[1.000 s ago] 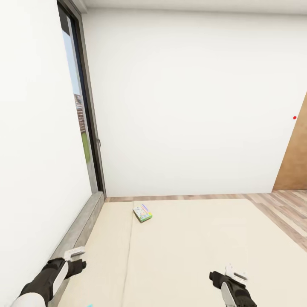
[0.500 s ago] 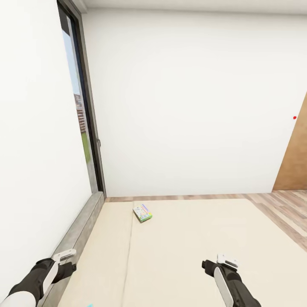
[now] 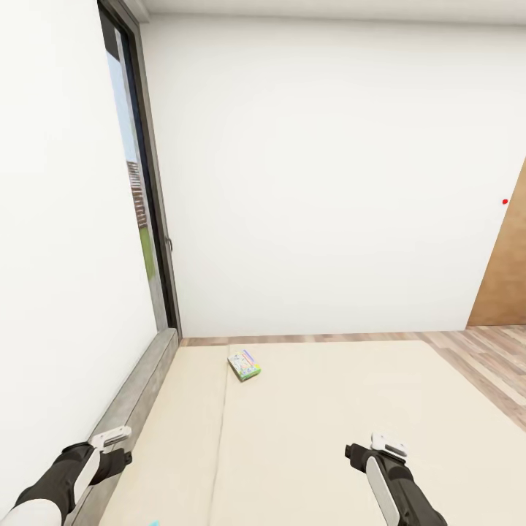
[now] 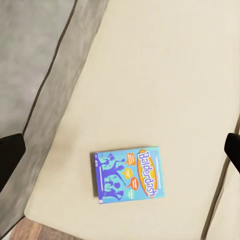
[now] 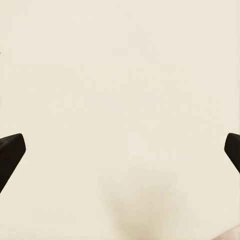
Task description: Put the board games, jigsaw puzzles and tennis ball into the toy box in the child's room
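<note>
Our left claw [image 4: 120, 150] is wide open above a blue game [image 4: 129, 174] lying flat on the bed [image 4: 165, 75]. Our right claw [image 5: 120, 150] is wide open too, over bare bed.

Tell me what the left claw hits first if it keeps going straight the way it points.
Probably the beige mattress just beyond the blue Balderdash box. The left claw is open above it; whether it would clip the box's edge is unclear.
</note>
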Controlling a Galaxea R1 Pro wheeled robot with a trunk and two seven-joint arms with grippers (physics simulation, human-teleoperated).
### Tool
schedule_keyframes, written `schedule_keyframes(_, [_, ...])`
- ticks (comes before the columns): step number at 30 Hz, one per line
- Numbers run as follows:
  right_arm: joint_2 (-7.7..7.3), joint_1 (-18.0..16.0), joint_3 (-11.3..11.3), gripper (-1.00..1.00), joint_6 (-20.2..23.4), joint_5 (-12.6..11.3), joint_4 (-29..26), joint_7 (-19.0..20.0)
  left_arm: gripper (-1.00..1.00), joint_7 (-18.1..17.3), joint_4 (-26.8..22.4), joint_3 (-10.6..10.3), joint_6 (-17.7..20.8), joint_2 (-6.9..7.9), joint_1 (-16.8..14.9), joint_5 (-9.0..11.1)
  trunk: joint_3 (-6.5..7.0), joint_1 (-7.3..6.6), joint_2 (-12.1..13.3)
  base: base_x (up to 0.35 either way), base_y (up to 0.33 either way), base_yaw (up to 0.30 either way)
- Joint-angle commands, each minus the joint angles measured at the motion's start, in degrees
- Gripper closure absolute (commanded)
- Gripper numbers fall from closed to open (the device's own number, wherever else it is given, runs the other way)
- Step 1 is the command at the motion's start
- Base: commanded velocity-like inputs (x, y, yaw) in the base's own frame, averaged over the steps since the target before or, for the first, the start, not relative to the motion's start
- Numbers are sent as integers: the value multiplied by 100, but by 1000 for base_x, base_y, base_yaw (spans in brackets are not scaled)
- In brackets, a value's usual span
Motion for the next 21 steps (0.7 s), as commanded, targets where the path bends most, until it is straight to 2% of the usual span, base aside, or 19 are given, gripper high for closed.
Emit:
schedule_keyframes(1, [4, 1, -6, -100, 9, -62, -9, -38, -100, -1, -8, 23, 29, -3, -1, -1, -2, 2, -4, 0, 0, 0])
schedule_keyframes(21, [4, -3, -14, -100, -22, -77, -11, -77, -100, 9, -6, 23, 28, -10, -1, 12, -43, 2, -4, 0, 0, 0])
